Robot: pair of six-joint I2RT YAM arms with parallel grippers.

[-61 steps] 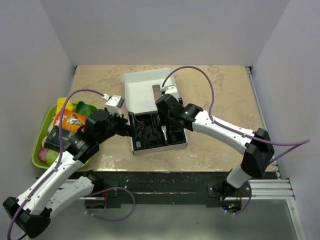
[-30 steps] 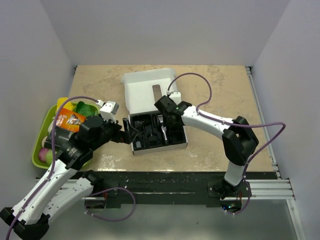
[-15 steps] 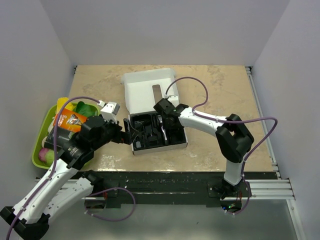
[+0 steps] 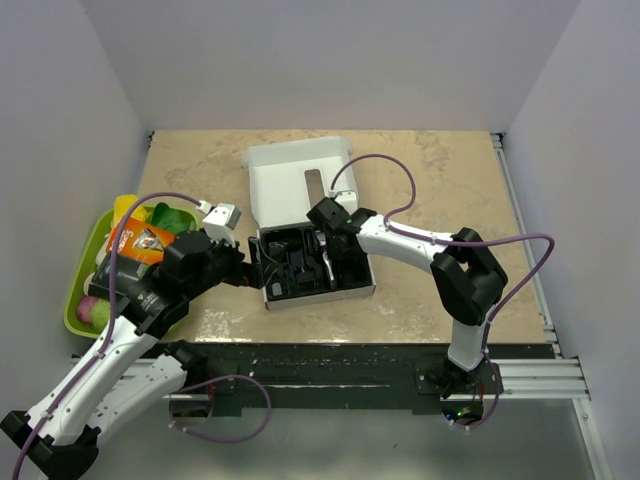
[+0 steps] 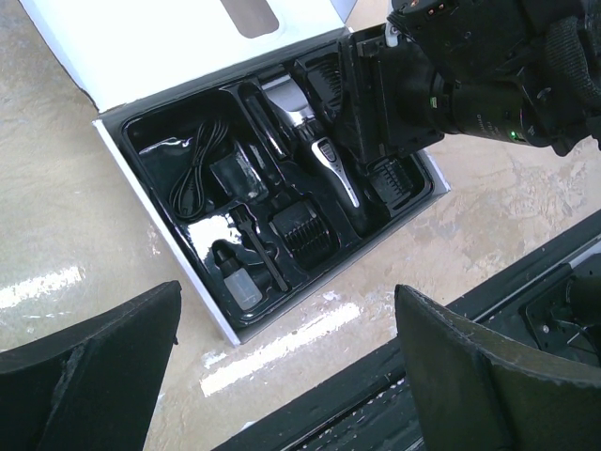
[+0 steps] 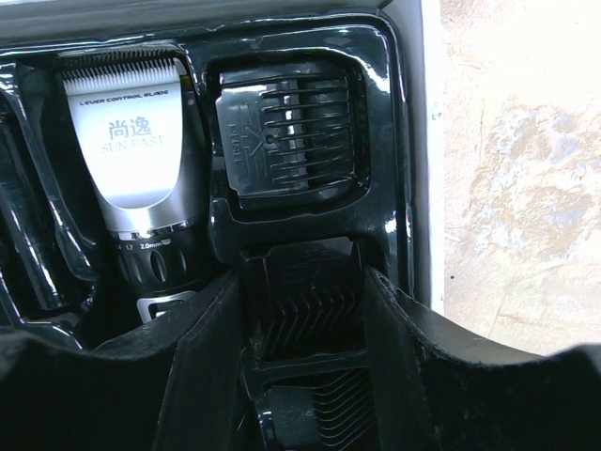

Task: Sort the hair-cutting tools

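The open white box holds a black insert with the tools. The black clipper with silver blade head lies in its middle slot and shows in the left wrist view. The coiled black cord lies at the insert's left. Comb attachments sit in slots. My right gripper is down in the insert's right column, its fingers pressed on both sides of a comb attachment. My left gripper is open and empty, above the table by the box's near-left corner.
A green tray with colourful packets and fruit stands at the left edge, under my left arm. The box lid lies open towards the back. A small clear bottle sits in the insert's near corner. The black rail runs along the table's front edge.
My right arm has swung in and lowered its gripper into the insert's right column, over a comb attachment. My left arm has pulled slightly back and stays beside the box.
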